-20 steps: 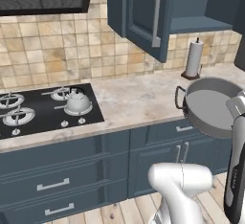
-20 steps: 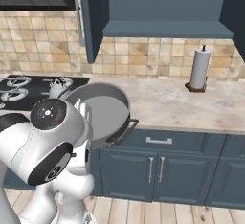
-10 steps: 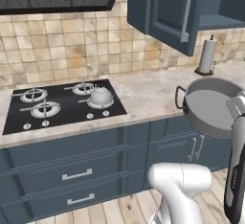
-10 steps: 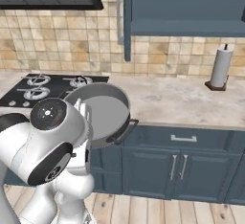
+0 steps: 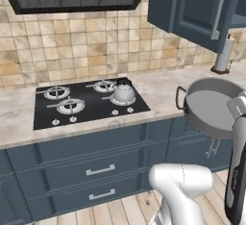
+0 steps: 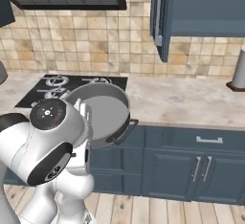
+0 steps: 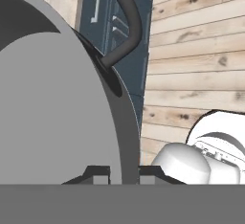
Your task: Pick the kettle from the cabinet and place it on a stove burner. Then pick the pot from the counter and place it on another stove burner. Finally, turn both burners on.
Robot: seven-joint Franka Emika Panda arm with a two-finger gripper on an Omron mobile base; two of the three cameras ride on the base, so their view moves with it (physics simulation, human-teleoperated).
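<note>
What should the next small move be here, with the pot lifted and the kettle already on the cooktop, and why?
Probably carry the pot left toward a free burner. The gripper is clamped on the pot's rim, holding it tilted in the air off the counter, to the right of the cooktop. The kettle already occupies the front right burner, so another ring is needed.

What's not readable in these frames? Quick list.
- Gripper fingertips: hand view, cut off by the bottom edge; their contact with the pot rim barely shows.
- Pot's second loop handle: left base view, hidden behind the arm.
- Stove knobs: left base view, too small to read on or off.
- Stove burners: right base view, partly blocked by the pot and arm.
</note>
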